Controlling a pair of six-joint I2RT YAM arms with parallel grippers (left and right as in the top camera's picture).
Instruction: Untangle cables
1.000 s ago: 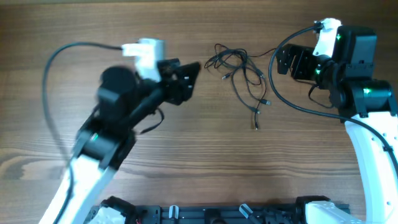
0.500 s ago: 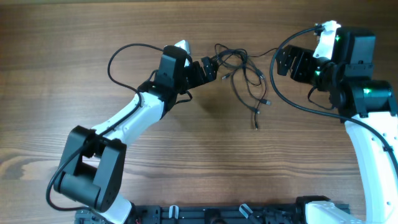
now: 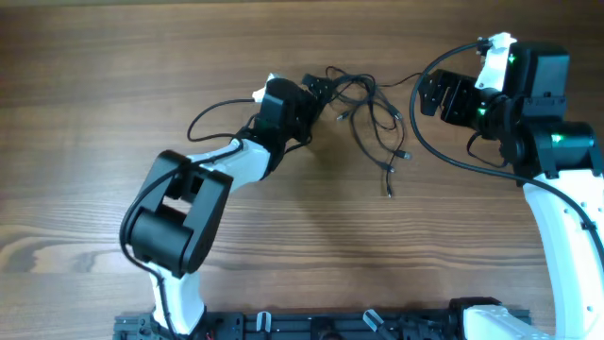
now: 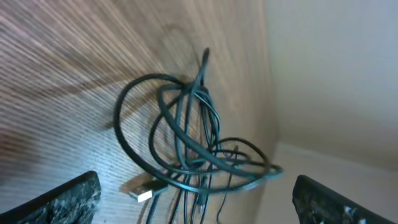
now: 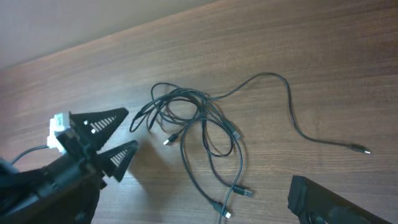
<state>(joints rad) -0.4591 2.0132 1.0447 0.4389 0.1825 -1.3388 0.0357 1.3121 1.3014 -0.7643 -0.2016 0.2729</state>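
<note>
The left arm (image 3: 236, 161) and right arm (image 3: 564, 236) are white links joined by black housings; green lights (image 3: 554, 139) glow on the right one. Each wrist carries a white camera mount (image 3: 495, 55) fed by a thick black cable (image 3: 427, 132). The left gripper (image 5: 132, 129) has black triangular fingers (image 5: 99, 119)

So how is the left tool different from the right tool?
The left tool is right at the tangled cables; the right tool sits away from the tangle. The left arm is stretched far out; the right arm is folded up. Both tools are open.

Robotics lab bench, wood-grain table (image 3: 75, 189), left arm (image 3: 179, 212) and right arm (image 3: 566, 227) on black rail (image 3: 311, 326), pale wall (image 4: 336, 74)
</note>
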